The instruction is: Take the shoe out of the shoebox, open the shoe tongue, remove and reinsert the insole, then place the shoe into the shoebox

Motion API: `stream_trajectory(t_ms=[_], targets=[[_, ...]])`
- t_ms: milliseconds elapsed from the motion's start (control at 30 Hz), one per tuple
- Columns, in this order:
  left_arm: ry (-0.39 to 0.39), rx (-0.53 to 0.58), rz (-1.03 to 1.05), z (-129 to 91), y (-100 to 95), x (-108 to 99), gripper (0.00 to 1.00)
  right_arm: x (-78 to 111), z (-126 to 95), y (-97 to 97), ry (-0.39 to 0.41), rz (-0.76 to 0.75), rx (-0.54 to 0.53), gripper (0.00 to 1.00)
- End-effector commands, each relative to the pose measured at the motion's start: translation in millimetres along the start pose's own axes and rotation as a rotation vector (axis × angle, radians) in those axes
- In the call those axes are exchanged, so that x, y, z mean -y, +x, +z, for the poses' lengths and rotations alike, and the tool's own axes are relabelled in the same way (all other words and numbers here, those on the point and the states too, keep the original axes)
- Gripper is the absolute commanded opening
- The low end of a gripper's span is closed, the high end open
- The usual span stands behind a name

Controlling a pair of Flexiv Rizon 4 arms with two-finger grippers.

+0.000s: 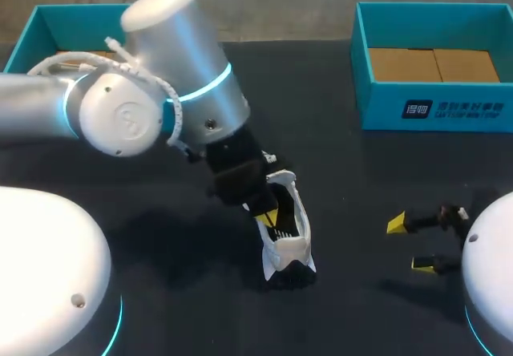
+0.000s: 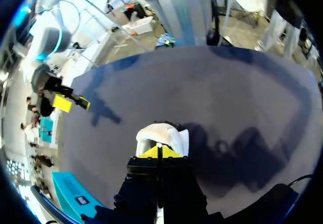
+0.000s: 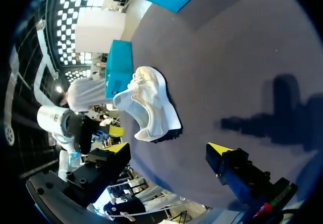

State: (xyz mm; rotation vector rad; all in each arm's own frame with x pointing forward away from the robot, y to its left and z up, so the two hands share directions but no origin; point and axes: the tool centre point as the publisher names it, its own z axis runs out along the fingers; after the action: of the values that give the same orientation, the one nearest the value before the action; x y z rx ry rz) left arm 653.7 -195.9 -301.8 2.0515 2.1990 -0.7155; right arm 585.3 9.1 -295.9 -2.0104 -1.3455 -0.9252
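L claw (image 1: 269,218) tips together above white shoe (image 1: 287,250) on table (image 1: 361,180), grip unclear; R claw (image 1: 410,244) wide, well apart.

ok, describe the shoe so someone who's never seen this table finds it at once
On the dark table, come toward the robot from the left shoebox and the right shoebox, to near the middle, right under the left gripper. The shoe lies there: white with a dark sole, unlike the teal boxes, and the only loose thing on the tabletop.
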Motion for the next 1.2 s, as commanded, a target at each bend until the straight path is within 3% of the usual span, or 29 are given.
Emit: stream_trajectory(t_ms=[33, 533, 867, 1200], targets=[[-0.027, -0.108, 0.023, 16, -17.8, -9, 0.0, 17.4, -23, 1.4, -0.013, 0.003, 0.022, 1.0], [-0.073, -0.2, 0.038, 40, -15.8, -27, 0.0, 20.8, -39, -6.0, 0.0, -0.007, 0.014, 1.0], [-0.028, -0.398, 0.079, 60, 1.1, -27, 0.0, 20.8, -39, -6.0, 0.0, -0.007, 0.014, 1.0], [0.016, -0.475, 0.112, 89, 16.7, -26, 0.0, 20.8, -39, -6.0, 0.0, -0.007, 0.014, 1.0]])
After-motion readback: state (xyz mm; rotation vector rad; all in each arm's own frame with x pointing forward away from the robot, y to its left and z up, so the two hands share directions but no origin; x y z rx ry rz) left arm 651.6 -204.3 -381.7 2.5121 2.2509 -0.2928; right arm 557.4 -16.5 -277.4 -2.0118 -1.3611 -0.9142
